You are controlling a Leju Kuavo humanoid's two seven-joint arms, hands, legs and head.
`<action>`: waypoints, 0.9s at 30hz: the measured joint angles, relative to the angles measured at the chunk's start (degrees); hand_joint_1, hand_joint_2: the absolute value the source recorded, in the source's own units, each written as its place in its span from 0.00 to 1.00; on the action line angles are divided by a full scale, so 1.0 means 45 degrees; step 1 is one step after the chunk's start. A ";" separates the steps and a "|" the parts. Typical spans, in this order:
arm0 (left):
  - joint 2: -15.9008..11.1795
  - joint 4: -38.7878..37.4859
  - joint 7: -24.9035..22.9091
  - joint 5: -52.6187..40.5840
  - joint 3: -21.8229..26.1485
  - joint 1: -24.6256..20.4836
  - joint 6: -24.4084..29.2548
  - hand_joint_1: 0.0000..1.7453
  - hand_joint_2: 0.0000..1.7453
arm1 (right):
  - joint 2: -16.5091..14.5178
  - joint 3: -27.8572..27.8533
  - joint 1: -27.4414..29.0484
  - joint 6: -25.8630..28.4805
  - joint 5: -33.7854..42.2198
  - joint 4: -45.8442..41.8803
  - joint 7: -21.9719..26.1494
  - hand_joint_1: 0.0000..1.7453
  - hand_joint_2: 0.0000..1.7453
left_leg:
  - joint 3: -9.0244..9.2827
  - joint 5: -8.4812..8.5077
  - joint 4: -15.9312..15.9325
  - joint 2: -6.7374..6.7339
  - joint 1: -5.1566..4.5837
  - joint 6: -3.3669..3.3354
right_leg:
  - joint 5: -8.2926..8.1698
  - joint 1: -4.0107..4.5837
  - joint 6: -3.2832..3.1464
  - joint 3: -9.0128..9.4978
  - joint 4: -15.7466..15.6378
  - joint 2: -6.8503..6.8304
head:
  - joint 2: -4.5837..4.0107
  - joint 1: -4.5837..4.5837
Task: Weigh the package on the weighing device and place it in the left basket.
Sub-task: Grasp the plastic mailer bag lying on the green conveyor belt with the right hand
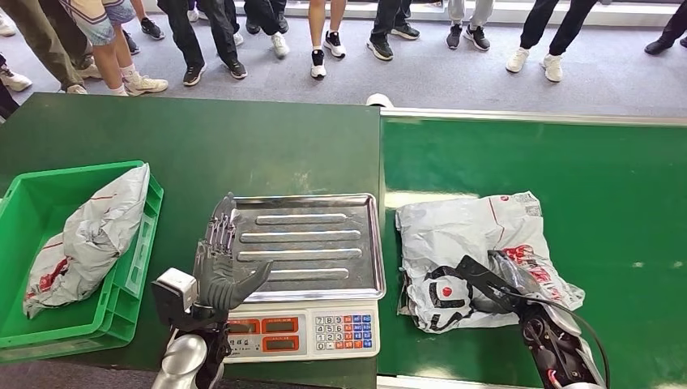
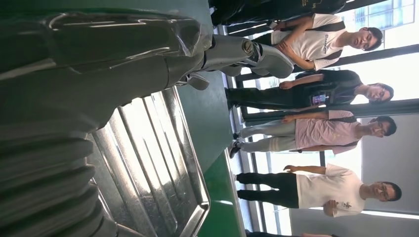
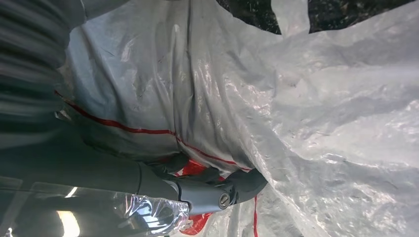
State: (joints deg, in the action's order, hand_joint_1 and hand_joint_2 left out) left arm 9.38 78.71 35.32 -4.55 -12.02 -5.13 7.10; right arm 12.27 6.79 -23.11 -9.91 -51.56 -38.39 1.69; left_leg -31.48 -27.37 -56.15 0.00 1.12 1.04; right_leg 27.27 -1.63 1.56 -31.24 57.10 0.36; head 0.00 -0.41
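Package (image 1: 474, 243), grey plastic with red print, lies on the green belt (image 1: 616, 186) right of the scale (image 1: 304, 279). We see our right hand (image 1: 478, 284) on it, fingers pressed into the wrap. Left hand (image 1: 220, 259) hovers tilted upward at the tray's (image 1: 356, 243) left edge, fingers straight and holding nothing.

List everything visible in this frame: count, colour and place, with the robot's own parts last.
package: one, grey-white with red print, on the green belt, under the right hand.
bagged package: one, grey, in the basket.
basket: one, green, left of the scale.
scale: one, steel tray bare, between basket and belt.
belt: one, green, right side.
people: several, standing beyond the table.
left hand: fingers spread, above the tray's left edge.
right hand: on the package.
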 joint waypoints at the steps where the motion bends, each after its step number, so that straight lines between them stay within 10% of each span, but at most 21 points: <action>1: 0.0000 -0.0001 0.0000 0.0000 0.0000 0.0000 0.0000 0.00 1.00 | 0.0000 0.0022 -0.0016 -0.0004 0.0000 0.0028 0.0005 0.00 1.00 | 0.0002 0.0000 -0.0001 0.0000 0.0000 0.0000 | 0.0000 0.0000 0.0000 0.0004 0.0000 -0.0001 | 0.0000 0.0000; 14: -0.0005 -0.0136 -0.0077 0.0055 -0.0056 -0.0153 0.0090 0.00 1.00 | 0.0002 0.0420 -0.0438 -0.0407 -0.0006 0.0614 0.0246 0.00 1.00 | 0.0027 -0.0002 -0.0010 0.0001 0.0000 -0.0003 | -0.0001 0.0000 0.0002 0.0031 -0.0003 -0.0002 | 0.0000 0.0000; 15: -0.0005 -0.0160 -0.0078 0.0061 -0.0067 -0.0174 0.0110 0.00 1.00 | 0.0002 0.0465 -0.0477 -0.0407 -0.0002 0.0682 0.0261 0.06 1.00 | 0.0031 -0.0002 -0.0010 0.0001 0.0000 -0.0004 | -0.0001 0.0000 0.0002 0.0034 -0.0003 -0.0002 | 0.0000 0.0000; 19: -0.0006 -0.0217 -0.0079 0.0079 -0.0086 -0.0198 0.0149 0.00 1.00 | -0.0003 0.0596 -0.0569 -0.0390 0.0036 0.0868 0.0350 0.98 1.00 | 0.0042 -0.0003 -0.0013 0.0000 0.0000 -0.0005 | -0.0001 0.0000 0.0003 0.0050 -0.0005 -0.0002 | 0.0000 0.0001; 27: -0.0069 -0.0214 -0.0083 0.0117 -0.0102 -0.0152 0.0212 0.00 1.00 | 0.0109 0.0810 -0.0765 -0.0271 0.0307 0.0958 0.0702 1.00 1.00 | 0.0043 -0.0003 -0.0018 0.0001 0.0000 -0.0006 | -0.0007 0.0000 0.0011 0.0058 -0.0005 -0.0002 | 0.0000 0.0000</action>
State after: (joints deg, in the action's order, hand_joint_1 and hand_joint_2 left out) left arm 9.07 77.75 34.95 -4.02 -12.48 -5.81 8.06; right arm 12.76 10.44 -26.55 -11.13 -50.18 -34.08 4.85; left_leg -31.28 -27.38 -56.23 0.01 1.12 1.02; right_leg 27.24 -1.63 1.61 -30.98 57.08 0.35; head 0.00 -0.41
